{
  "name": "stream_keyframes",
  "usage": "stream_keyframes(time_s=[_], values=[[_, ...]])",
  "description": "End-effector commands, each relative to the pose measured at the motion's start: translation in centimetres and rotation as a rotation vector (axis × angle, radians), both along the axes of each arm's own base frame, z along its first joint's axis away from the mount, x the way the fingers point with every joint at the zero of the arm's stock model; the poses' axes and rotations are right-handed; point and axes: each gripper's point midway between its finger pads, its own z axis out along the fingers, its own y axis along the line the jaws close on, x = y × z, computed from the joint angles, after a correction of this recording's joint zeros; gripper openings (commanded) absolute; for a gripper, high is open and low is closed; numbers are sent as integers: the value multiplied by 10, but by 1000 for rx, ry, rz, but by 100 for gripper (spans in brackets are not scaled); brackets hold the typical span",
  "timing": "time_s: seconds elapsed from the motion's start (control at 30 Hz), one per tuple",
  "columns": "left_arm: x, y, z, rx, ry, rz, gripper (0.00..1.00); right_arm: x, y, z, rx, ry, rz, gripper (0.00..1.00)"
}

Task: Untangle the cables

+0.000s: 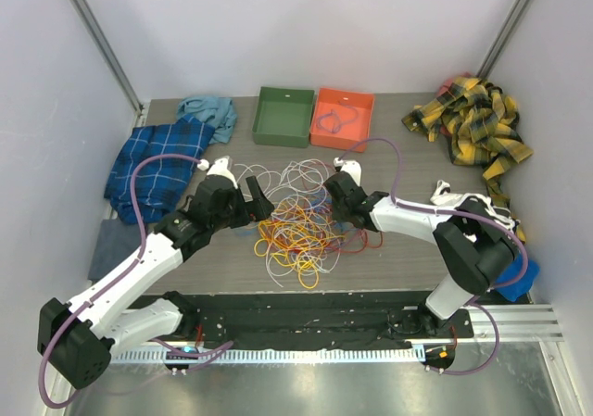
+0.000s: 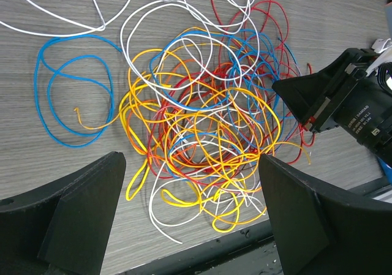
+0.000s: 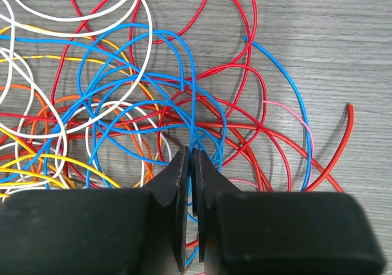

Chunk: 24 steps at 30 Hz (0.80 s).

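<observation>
Looking at the right claw, you see its jaws pinched nearly together on one blue cable. That strand runs straight away from the tips, along the claw's own line, then arches back into the heap.

The cables lie in one loose heap on the desk, between the two arms, in yellow, orange, red, white and blue loops. The right claw sits at the heap's right edge. The left claw is at the heap's left side with its jaws spread wide, holding nothing.

What your next move turns on, I judge, is direction. The gripped strand's loop lies heapward of the right claw and crosses red and other blue loops. A pull away from the heap, toward the bare desk on its right, should draw it out rather than tighten it.

The left claw is the nearer one to the heap's yellow and orange middle, should you need to pin that down. Whether only one blue strand sits in the pinch I cannot tell, because a second blue line passes close beside it.
</observation>
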Motion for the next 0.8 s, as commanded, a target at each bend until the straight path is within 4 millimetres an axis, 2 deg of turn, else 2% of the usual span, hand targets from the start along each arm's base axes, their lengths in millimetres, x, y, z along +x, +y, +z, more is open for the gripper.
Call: stream_keyframes(time_s=[0.0, 0.07, 0.17, 0.2, 0.3, 0.37, 0.43, 0.47, 0.53, 0.57, 0.63, 0.67, 0.73, 0.77], values=[[3, 1, 6, 9, -31, 0, 95, 13, 6, 17, 25, -66, -14, 5], [3, 1, 7, 5, -33, 0, 96, 12, 5, 22, 31, -69, -21, 1], [3, 2, 11, 4, -43, 4, 96, 12, 7, 60, 90, -129, -20, 1], [4, 1, 14, 2, -50, 3, 96, 12, 9, 86, 125, -177, -13, 1], [8, -2, 23, -11, -72, -4, 96, 9, 15, 144, 184, -265, 19, 1], [10, -8, 31, -33, -91, -19, 96, 4, 15, 200, 250, -347, 35, 1], [15, -16, 47, -75, -127, -40, 96, -5, 12, 236, 285, -393, 52, 1], [17, -19, 50, -85, -135, -47, 96, -6, 13, 263, 325, -430, 57, 1], [22, -27, 62, -121, -169, -61, 96, -14, 10, 285, 352, -448, 68, 1], [23, -32, 71, -143, -184, -78, 96, -17, 10, 305, 382, -473, 74, 1], [27, -39, 81, -167, -208, -99, 98, -22, 8, 318, 402, -481, 82, 1], [28, -46, 92, -198, -233, -126, 98, -27, 6, 332, 430, -501, 87, 1], [29, -51, 106, -227, -277, -146, 99, -31, 4, 341, 448, -512, 90, 1], [31, -55, 120, -258, -325, -158, 100, -34, 2, 346, 461, -517, 90, 1]])
